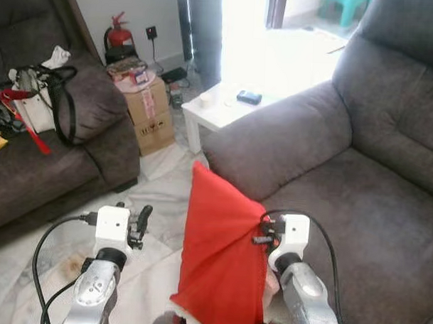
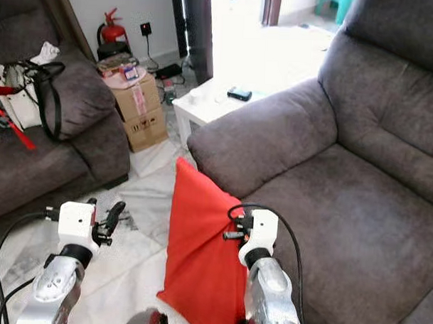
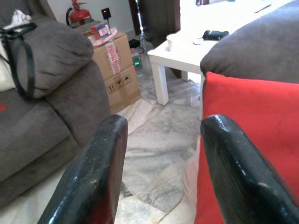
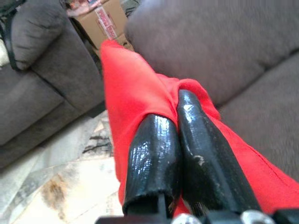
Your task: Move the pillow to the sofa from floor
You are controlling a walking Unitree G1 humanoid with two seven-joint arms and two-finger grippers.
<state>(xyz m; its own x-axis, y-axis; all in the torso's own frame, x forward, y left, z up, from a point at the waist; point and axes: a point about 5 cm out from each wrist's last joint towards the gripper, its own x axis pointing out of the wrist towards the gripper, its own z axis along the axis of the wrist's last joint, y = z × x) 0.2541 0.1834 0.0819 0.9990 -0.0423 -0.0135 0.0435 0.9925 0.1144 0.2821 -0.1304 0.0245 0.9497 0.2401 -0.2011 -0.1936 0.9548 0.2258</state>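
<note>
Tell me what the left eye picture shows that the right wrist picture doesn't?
Left eye alone: the robot's open left claw beside the pillow, a white low table with a small dark gadget, and a red fire extinguisher by the wall. Right wrist alone: a close look at the right claw's two black fingers pinching the fabric. Both share the bright red fabric pillow, the grey sofa and the cardboard box.

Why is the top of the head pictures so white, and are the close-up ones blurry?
Left eye view: daylight from the doorway washes out the white table. Right wrist view: the black fingers are soft and glossy with glare, pinched on the red pillow. Left wrist view: near fingers blurred, background sharp.
</note>
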